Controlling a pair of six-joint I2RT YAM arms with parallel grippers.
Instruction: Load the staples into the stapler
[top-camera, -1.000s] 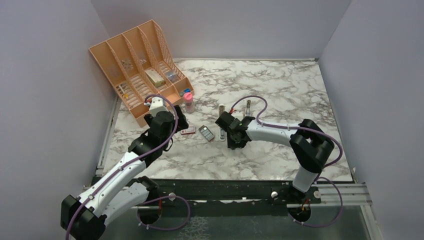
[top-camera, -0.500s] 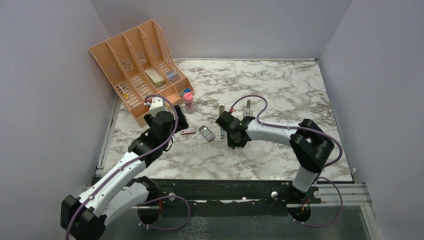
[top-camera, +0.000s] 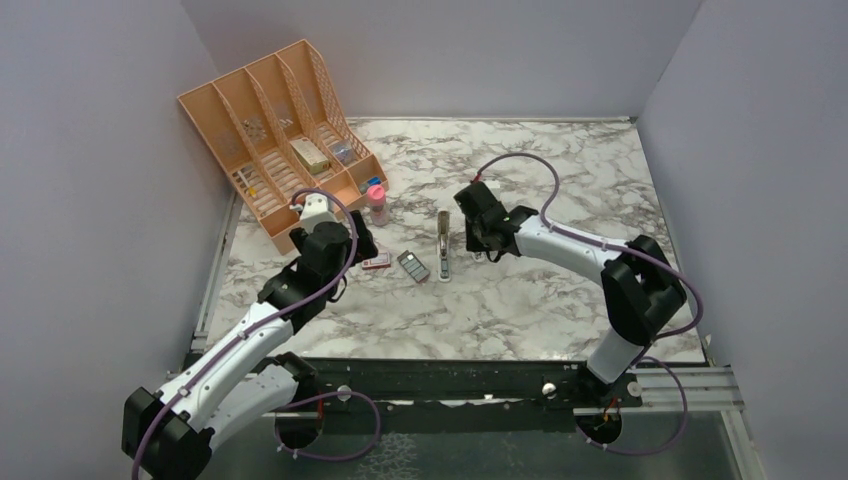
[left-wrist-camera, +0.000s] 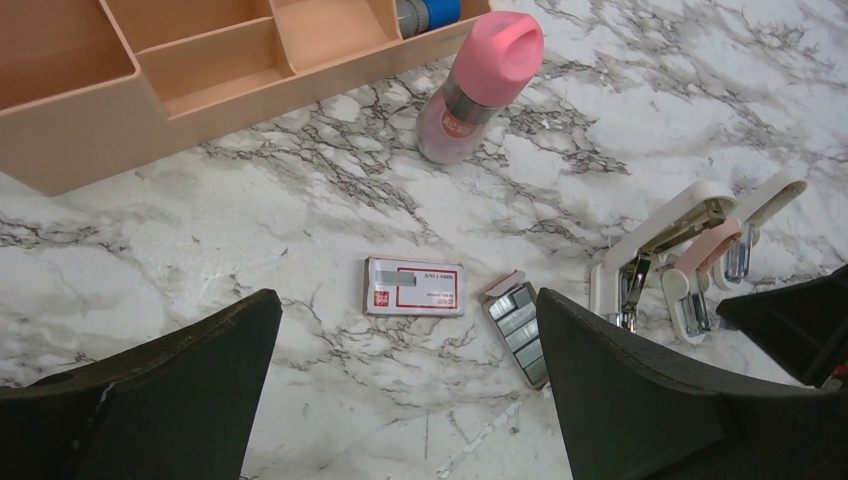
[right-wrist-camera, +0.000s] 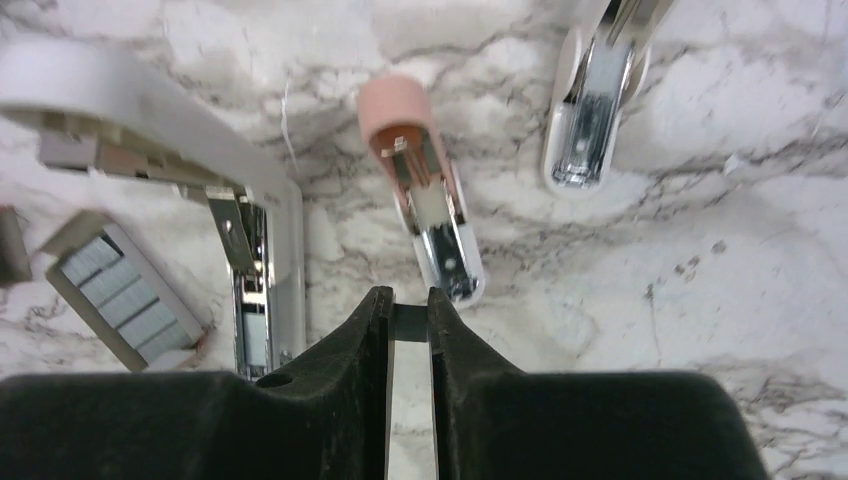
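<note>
Two tools are in view over the white-and-grey marble tabletop (top-camera: 560, 170).

1. Landmark: a white-and-chrome stapler (top-camera: 443, 243) lies opened out on the tabletop, with its chrome channel exposed.
2. Task item: a flat rectangular grey tray of silvery staple strips (left-wrist-camera: 518, 327) lies just beside the stapler on its left. It is close to the stapler but apart from it.
3. A small red-and-white cardboard sleeve (left-wrist-camera: 413, 288) lies flat just left of the tray, further from the stapler. It does not touch the tray.
4. The left tool (top-camera: 362, 243) is spread wide and holds nothing. It stands left of the stapler. In its wrist view the sleeve shows in the gap between the fingers, and the tray shows nearer the right-hand finger (left-wrist-camera: 640, 400).
5. The right tool (right-wrist-camera: 408, 296) has its fingers drawn nearly together, with only a thin slit between them. A small dark grey piece can be seen gripped in it. It stands on the side of the stapler away from the tray, so the stapler's channel lies between the tool and the staples.
6. Directly ahead of the right tool lies a pink-tipped chrome piece (right-wrist-camera: 425, 195), with a second white-and-chrome piece (right-wrist-camera: 592, 100) beyond it. Whether either joins the stapler cannot be told.
7. A pink-capped bottle (left-wrist-camera: 480, 85) stands upright left of the stapler and further back. It is near an orange plastic organiser (top-camera: 280, 140).
</note>
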